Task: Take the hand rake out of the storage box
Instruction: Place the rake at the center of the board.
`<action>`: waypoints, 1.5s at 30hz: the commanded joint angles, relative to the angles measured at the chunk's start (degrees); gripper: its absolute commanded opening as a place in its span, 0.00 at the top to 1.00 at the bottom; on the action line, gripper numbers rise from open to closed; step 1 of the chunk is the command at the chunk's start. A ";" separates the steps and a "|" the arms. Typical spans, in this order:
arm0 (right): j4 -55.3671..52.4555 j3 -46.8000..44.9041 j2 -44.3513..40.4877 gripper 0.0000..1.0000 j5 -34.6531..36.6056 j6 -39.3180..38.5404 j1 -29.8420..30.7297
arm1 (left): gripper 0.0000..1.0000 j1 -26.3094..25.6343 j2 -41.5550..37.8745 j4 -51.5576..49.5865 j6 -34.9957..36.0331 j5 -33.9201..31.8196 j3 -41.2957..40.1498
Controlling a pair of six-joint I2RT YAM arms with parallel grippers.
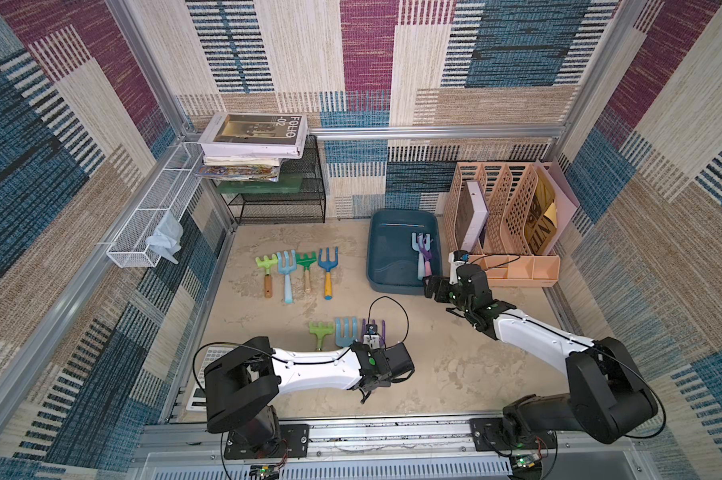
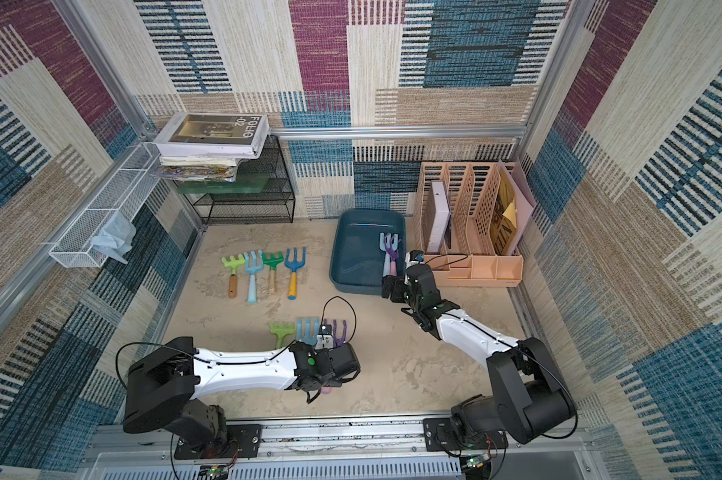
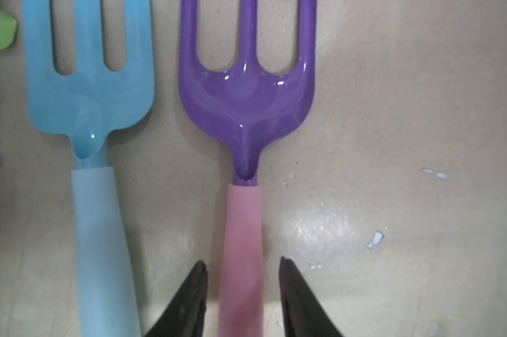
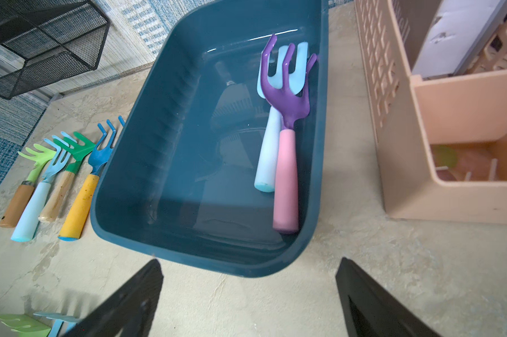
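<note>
Hand rake [image 4: 286, 151] [image 1: 425, 250] [image 2: 391, 249] (purple head, pink grip) lying flat in the storage box [image 4: 188, 256] [image 1: 392, 257] [image 2: 355, 257], along the wall nearest the peach organizer [image 4: 450, 102], crossed over a pale blue rake [image 4: 268, 151].

Right hand [image 4: 250, 262] [image 1: 432, 286] spread wide and empty, hovering just short of the box's near rim, touching nothing.

Left hand [image 3: 242, 262] parted narrowly astride the pink grip of a second purple rake [image 3: 246, 102] on the tabletop [image 3: 392, 116]. Sliver of gap beside each finger [image 3: 193, 291], so no grip (nothing lifted).

Box dark teal, shallow, round-cornered, standing on the tabletop just beside the organizer.

Right arm stretched forward from the near edge, wrist tipped down toward the box. Left arm laid low across the near tabletop, wrist bent down over the near row of rakes.
</note>
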 commanded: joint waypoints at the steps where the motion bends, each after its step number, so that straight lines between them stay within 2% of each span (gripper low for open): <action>1: 0.38 0.34 0.06 0.04 0.41 -0.52 0.05 | 0.58 0.80 0.67 -0.67 1.12 0.77 0.60; 5: 0.92 0.09 0.13 0.04 -0.02 -0.52 0.01 | 0.63 2.06 3.51 2.22 2.00 4.08 0.82; 8: 1.13 0.10 0.36 0.04 -0.19 -0.52 -0.05 | 0.74 2.43 4.76 1.90 2.22 4.57 1.89; 25: 2.10 0.20 2.07 0.04 -1.41 -0.34 0.25 | 0.79 4.28 4.05 2.79 -0.78 3.83 -0.39; 30: 1.58 1.24 3.75 0.04 -1.90 -0.41 0.62 | 0.62 4.33 2.39 1.71 0.50 3.22 0.28; 34: 1.10 2.31 4.61 0.04 -2.51 -0.69 0.88 | 0.46 4.53 -1.36 -4.71 3.39 0.02 3.17; 38: -0.95 5.54 5.88 0.01 -1.84 -1.11 1.32 | 0.32 7.88 -9.49 -11.12 12.34 -0.64 6.72; 39: -2.01 6.88 6.55 0.02 -0.96 -1.39 1.66 | 0.25 9.66 -12.31 -13.48 15.74 -0.02 8.26; 40: -2.83 7.89 7.23 0.06 -0.61 -1.72 1.86 | 0.18 11.59 -14.81 -15.66 18.22 0.78 9.66; 41: -4.09 9.40 8.28 0.14 -0.34 -2.05 1.93 | 0.15 14.09 -17.83 -18.26 21.03 2.23 11.72; 42: -5.08 11.03 9.46 0.17 -0.26 -2.20 2.00 | 0.15 16.49 -20.77 -20.40 23.80 3.62 13.65; 45: -7.84 15.94 13.45 0.30 0.25 -3.04 2.31 | 0.05 21.09 -27.61 -22.67 32.53 4.29 17.31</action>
